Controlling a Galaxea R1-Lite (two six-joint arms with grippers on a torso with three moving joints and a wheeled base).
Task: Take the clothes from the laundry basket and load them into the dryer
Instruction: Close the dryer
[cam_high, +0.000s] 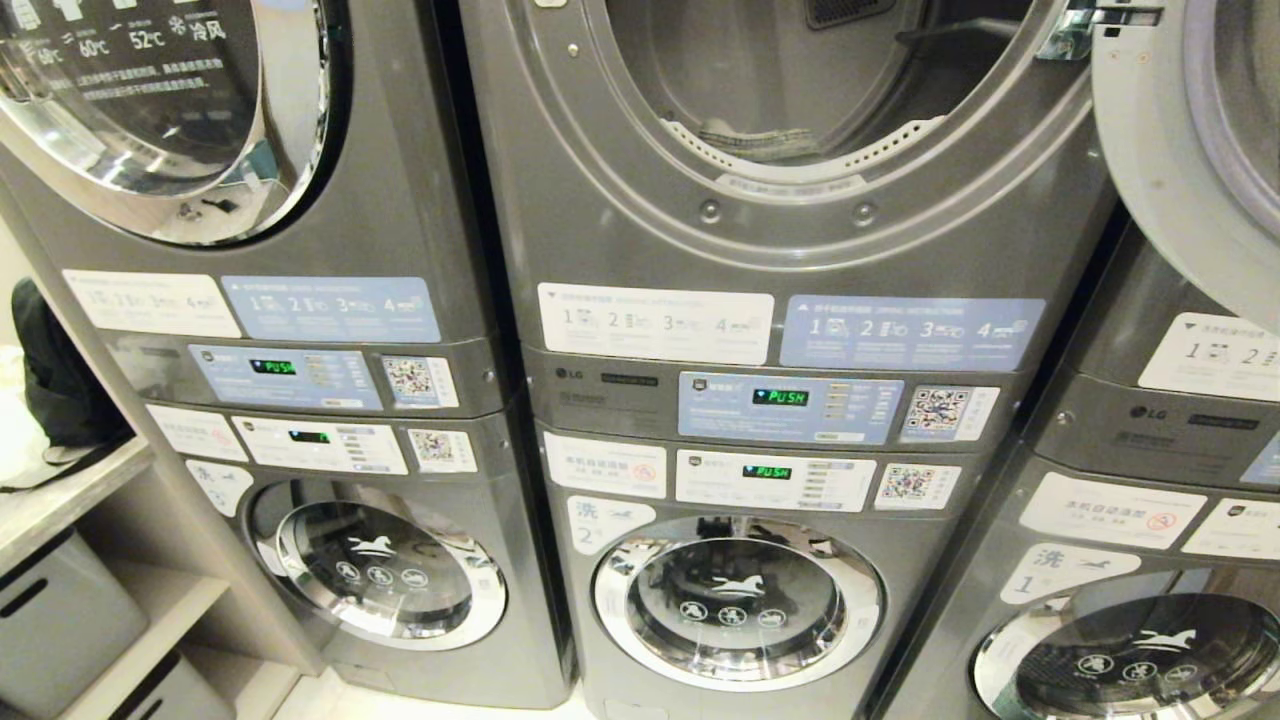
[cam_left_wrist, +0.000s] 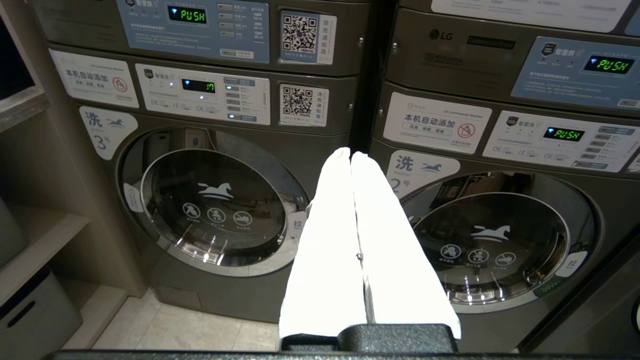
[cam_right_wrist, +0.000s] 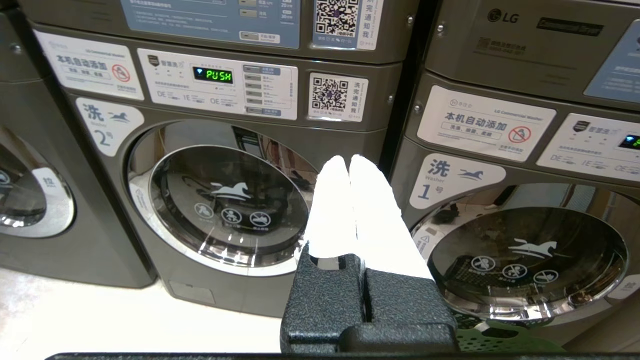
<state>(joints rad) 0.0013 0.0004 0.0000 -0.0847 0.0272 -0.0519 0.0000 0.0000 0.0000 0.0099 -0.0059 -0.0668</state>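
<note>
The middle upper dryer (cam_high: 800, 215) stands open, its round door (cam_high: 1190, 130) swung out to the right. A bit of greyish fabric (cam_high: 745, 140) lies at the front of its drum. A corner of the green perforated laundry basket (cam_right_wrist: 500, 340) shows low on the floor before washer 1 (cam_right_wrist: 525, 250); the clothes in it are out of view. My left gripper (cam_left_wrist: 351, 152) is shut and empty, level, facing the gap between washers 3 and 2. My right gripper (cam_right_wrist: 348, 159) is shut and empty, facing the gap between washers 2 and 1. Neither arm shows in the head view.
Three grey stacked machines fill the wall, with closed washer doors (cam_high: 738, 600) below. At the left is a wooden shelf unit (cam_high: 70, 495) with a black bag (cam_high: 55, 380) on top and grey bins (cam_high: 60, 620) underneath. Light floor tiles (cam_right_wrist: 75, 320) lie before the machines.
</note>
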